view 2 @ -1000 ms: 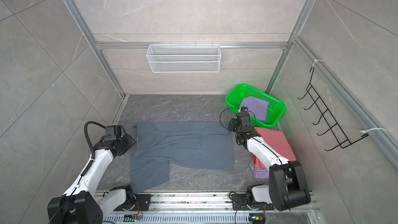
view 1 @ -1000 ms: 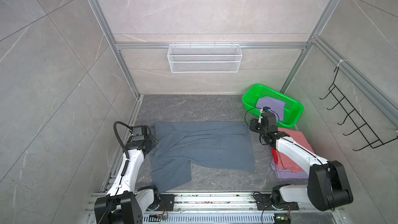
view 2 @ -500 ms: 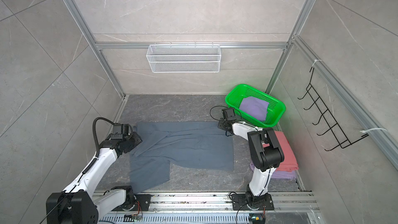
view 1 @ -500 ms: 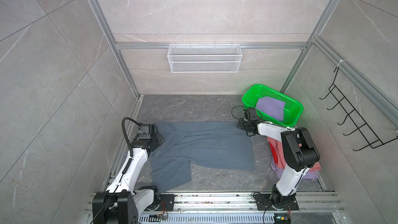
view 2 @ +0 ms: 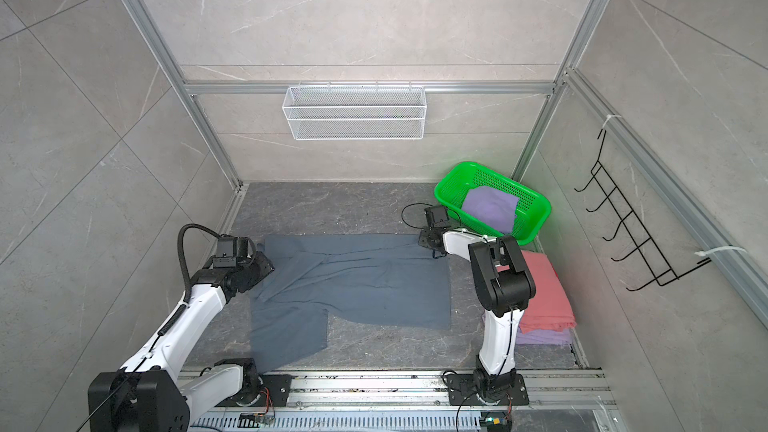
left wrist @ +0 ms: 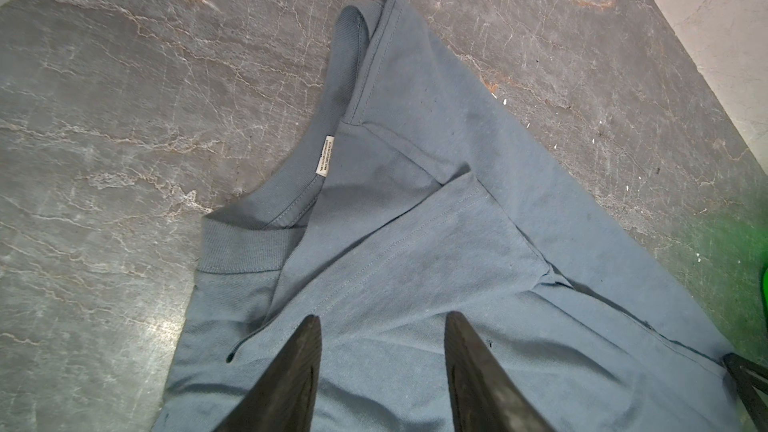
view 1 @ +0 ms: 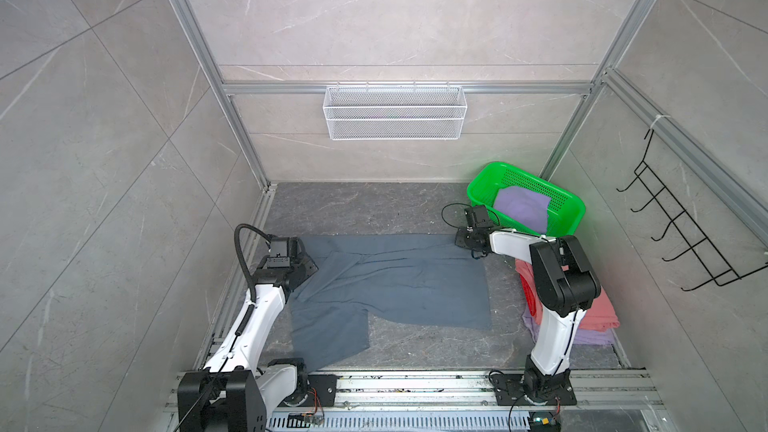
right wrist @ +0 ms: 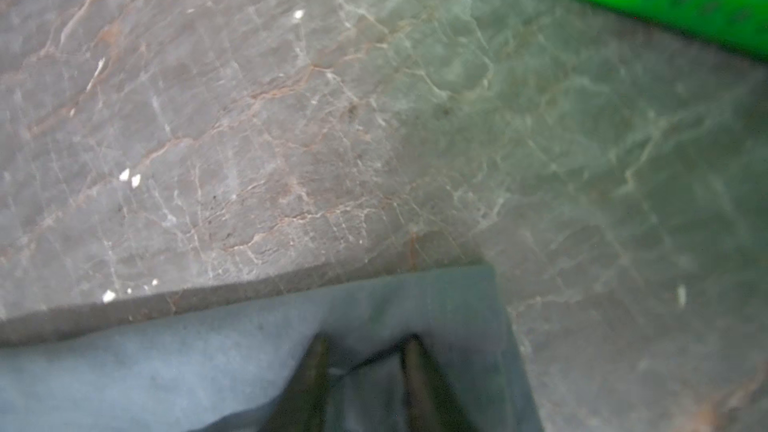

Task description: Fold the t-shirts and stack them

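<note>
A large blue-grey t-shirt [view 1: 395, 280] [view 2: 361, 280] lies spread on the dark stone floor, one sleeve toward the front. Its collar, with a small white neck label [left wrist: 325, 155], shows in the left wrist view. My left gripper [view 1: 309, 274] [left wrist: 382, 320] hovers open just over the collar end of the shirt. At the shirt's far right corner my right gripper [view 1: 461, 238] [right wrist: 365, 340] sits low, its jaws part open and closing on that cloth; the view is blurred. A folded salmon-pink t-shirt [view 1: 602, 313] rests on a folded lavender one [view 1: 594, 336] at the right.
A green basket [view 1: 528, 176] at the back right holds another lavender cloth [view 1: 521, 205], close behind my right gripper. A white wire basket [view 1: 395, 112] hangs on the back wall and a black hook rack [view 1: 681, 238] on the right wall. Metal rails [view 1: 415, 384] run along the front.
My right arm came down to the blue-grey shirt's far right corner and its jaws began closing there. My left gripper shifted a little further onto the collar end.
</note>
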### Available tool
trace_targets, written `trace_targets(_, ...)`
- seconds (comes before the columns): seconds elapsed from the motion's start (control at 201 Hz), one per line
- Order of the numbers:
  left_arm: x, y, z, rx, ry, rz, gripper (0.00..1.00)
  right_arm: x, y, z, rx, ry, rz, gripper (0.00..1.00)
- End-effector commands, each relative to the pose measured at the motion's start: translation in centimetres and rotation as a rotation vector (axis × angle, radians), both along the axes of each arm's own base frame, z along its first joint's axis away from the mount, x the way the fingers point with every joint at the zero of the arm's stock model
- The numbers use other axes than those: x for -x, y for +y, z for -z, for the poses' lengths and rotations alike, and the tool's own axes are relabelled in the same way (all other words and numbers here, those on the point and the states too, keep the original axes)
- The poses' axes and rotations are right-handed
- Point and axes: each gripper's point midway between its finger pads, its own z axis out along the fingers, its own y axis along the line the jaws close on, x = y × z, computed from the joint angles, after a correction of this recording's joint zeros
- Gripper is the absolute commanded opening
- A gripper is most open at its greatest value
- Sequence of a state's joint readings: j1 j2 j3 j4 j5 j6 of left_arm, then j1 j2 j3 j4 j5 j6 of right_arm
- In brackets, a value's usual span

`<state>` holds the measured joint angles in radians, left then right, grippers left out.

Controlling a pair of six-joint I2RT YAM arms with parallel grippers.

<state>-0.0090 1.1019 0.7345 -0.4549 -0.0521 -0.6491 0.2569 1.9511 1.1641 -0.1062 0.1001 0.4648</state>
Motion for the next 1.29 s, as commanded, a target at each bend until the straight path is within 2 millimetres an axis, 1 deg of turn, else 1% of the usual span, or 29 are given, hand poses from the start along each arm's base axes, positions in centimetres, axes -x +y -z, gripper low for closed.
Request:
trace_targets(0.0, -1.3, 0.1, -2.6, -0.017, -0.080, 0.000, 0.51, 0.2, 0.0, -0.3, 0.012, 0.001, -0.015, 0.09)
trace_targets(0.09, -1.3, 0.1, -2.6, -0.018, -0.081, 0.001, 0.51, 0.3, -0.1, -1.1, 0.025, -0.008, -0.024, 0.00)
trace_targets(0.214, -1.3, 0.1, -2.6, -0.014, -0.084, 0.000, 0.51, 0.7, -0.6, -2.7, 0.043, -0.035, -0.020, 0.00)
trace_targets(0.363, -1.1, 0.1, -2.8, -0.014, -0.092, 0.000, 0.51, 1.5, -1.1, -6.1, 0.054, -0.098, -0.020, 0.00)
trace_targets(0.473, -0.8, 0.0, -3.0, -0.012, -0.101, 0.001, 0.51, 2.8, -1.3, -8.0, 0.048, -0.123, -0.034, 0.00)
trace_targets(0.622, -0.5, 0.0, -3.5, -0.008, -0.118, 0.003, 0.51, 5.1, -1.8, -9.2, 0.041, -0.126, -0.033, 0.00)
trace_targets(0.692, -0.3, -0.1, -3.6, -0.008, -0.123, 0.004, 0.51, 6.2, -2.0, -9.1, 0.027, -0.125, -0.030, 0.00)
trace_targets(0.742, -0.3, -0.1, -3.8, -0.008, -0.127, 0.006, 0.52, 6.4, -2.1, -8.9, 0.035, -0.118, -0.031, 0.00)
trace_targets(0.806, -0.3, -0.2, -4.0, -0.005, -0.134, 0.013, 0.52, 6.1, -1.7, -8.4, 0.035, -0.092, -0.058, 0.11)
trace_targets(0.861, -0.4, -0.4, -4.1, 0.002, -0.136, 0.019, 0.52, 5.3, -1.0, -7.8, 0.023, -0.069, -0.083, 0.27)
trace_targets(0.881, -0.4, -0.4, -4.1, 0.006, -0.138, 0.021, 0.52, 4.9, -0.8, -7.5, 0.021, -0.065, -0.085, 0.30)
trace_targets(0.98, -0.7, -0.8, -4.1, 0.024, -0.143, 0.036, 0.52, 2.9, -0.6, -5.9, 0.042, -0.026, -0.073, 0.39)
trace_targets(1.09, -1.1, -1.7, -4.5, 0.048, -0.168, 0.081, 0.54, 1.5, -0.4, -4.0, 0.054, 0.018, -0.062, 0.41)
trace_targets(1.175, -1.4, -2.4, -5.1, 0.069, -0.195, 0.124, 0.56, 0.8, -0.2, -3.1, 0.052, 0.033, -0.061, 0.41)
trace_targets(1.284, -1.8, -3.6, -5.9, 0.096, -0.222, 0.184, 0.58, 0.2, -0.8, -2.0, 0.069, 0.060, -0.040, 0.40)
